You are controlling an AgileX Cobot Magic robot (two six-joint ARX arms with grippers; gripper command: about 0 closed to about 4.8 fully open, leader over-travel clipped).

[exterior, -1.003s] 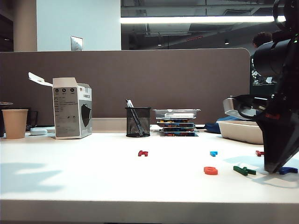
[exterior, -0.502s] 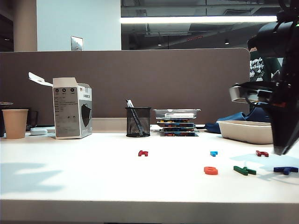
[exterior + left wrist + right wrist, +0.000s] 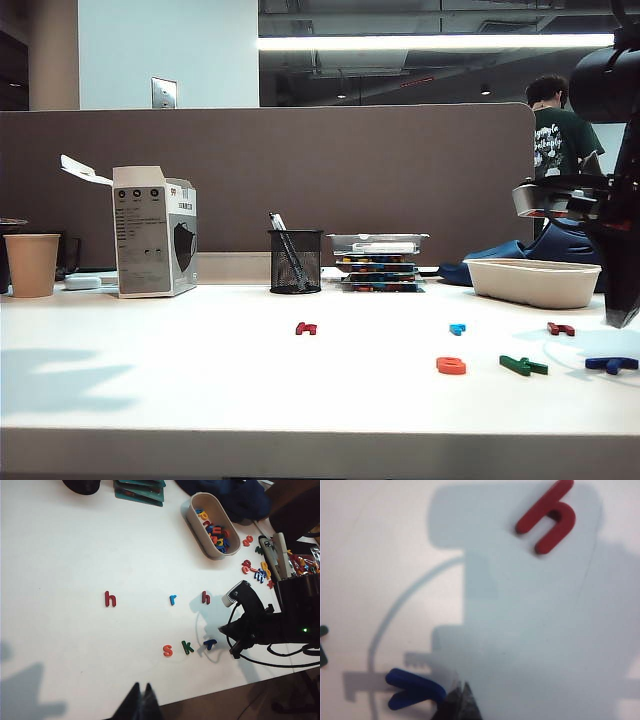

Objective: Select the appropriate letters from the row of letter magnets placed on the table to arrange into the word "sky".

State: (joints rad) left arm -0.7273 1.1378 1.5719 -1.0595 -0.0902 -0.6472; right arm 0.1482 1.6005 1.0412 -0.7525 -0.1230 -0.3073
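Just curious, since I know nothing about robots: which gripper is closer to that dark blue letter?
The right gripper. It hangs right beside the dark blue letter, jaws shut, holding nothing. The left gripper is farther off, near the table front edge.

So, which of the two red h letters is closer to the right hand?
The h beside the light-blue r, not the far one standing alone; the shut right hand hangs just past it.
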